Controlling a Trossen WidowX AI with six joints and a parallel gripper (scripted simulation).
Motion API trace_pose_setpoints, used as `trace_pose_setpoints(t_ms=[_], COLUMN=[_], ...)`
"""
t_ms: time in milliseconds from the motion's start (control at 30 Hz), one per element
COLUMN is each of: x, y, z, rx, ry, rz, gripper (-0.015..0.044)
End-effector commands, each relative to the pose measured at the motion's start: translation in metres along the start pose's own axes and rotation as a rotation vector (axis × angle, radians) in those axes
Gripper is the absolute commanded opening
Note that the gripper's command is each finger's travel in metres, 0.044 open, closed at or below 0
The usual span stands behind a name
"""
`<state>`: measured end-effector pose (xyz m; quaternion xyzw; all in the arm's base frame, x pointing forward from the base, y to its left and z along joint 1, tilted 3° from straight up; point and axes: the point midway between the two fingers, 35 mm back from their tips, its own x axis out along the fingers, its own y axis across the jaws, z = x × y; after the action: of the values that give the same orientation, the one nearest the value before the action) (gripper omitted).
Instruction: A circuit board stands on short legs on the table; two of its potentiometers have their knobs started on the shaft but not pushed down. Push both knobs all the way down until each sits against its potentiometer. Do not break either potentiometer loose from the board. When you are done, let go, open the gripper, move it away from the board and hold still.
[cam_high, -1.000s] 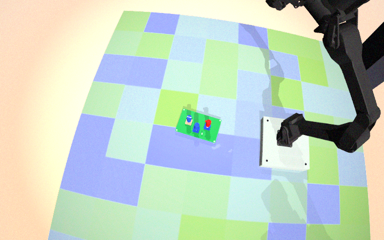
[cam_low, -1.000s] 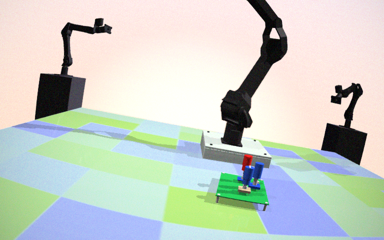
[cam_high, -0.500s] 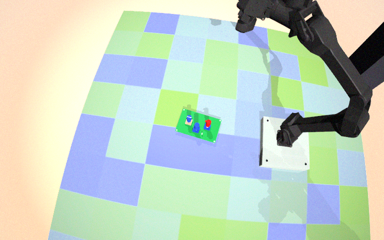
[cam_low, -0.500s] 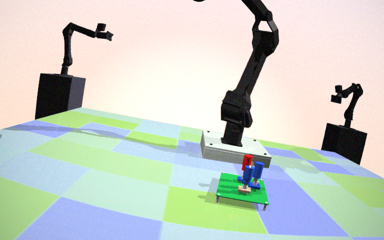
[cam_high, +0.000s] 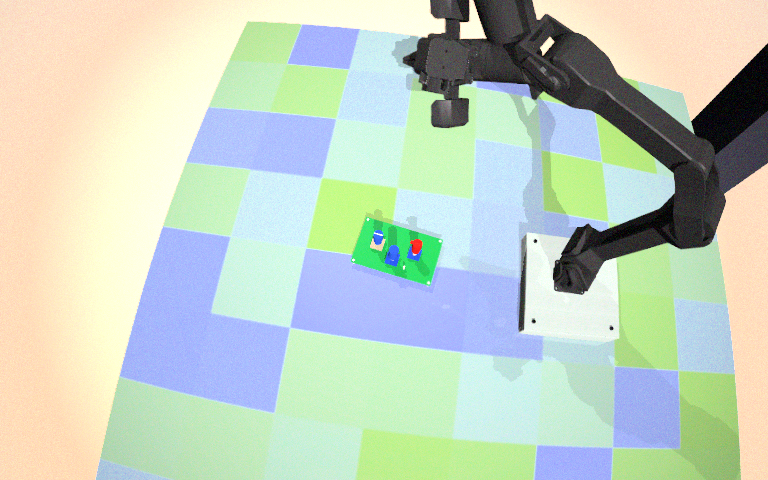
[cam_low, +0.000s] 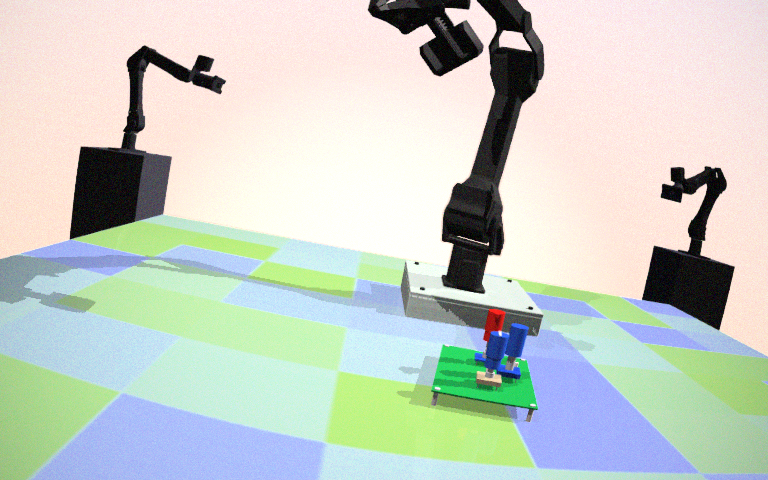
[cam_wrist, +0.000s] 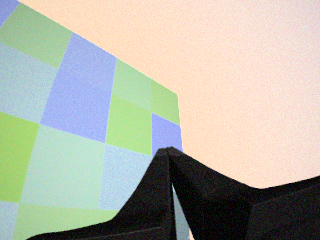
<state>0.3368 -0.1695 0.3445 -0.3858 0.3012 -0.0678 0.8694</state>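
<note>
The green board (cam_high: 416, 273) (cam_low: 455, 384) stands on short legs. A blue knob (cam_high: 378, 237) (cam_low: 497, 346) is on the tan potentiometer (cam_high: 376, 246) (cam_low: 487, 380), with grey shaft showing below it. Another blue knob (cam_high: 392, 254) (cam_low: 516, 340) is above a blue potentiometer, with shaft showing too. The red knob (cam_high: 416, 246) (cam_low: 494, 324) is above another blue potentiometer (cam_high: 414, 256) (cam_low: 479, 357); its underside is partly hidden by a blue knob. My gripper (cam_high: 407, 59) (cam_wrist: 166, 154) is shut and empty, high up and away from the board, beyond it toward the top of the top view.
The arm's white base block (cam_high: 538, 283) (cam_low: 410, 302) stands beside the board. Two more arms on dark pedestals (cam_low: 107, 186) (cam_low: 688, 283) show in the background of the exterior view. The wrist view shows the table's edge and corner.
</note>
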Motion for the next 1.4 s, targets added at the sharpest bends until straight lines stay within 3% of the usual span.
trace_pose_setpoints(t_ms=[0, 433, 867, 1367], x=[0.017, 0.040, 0.020, 0.026], y=[0.034, 0.150, 0.256, 0.280], z=[-0.001, -0.003, -0.018, -0.030], rx=[0.045, 0.134, 0.127, 0.119], ry=[0.042, 0.241, 0.564, 0.605], rz=[0.121, 0.496, 0.786, 0.810], gripper=[0.0000, 0.0000, 0.0000, 0.0000])
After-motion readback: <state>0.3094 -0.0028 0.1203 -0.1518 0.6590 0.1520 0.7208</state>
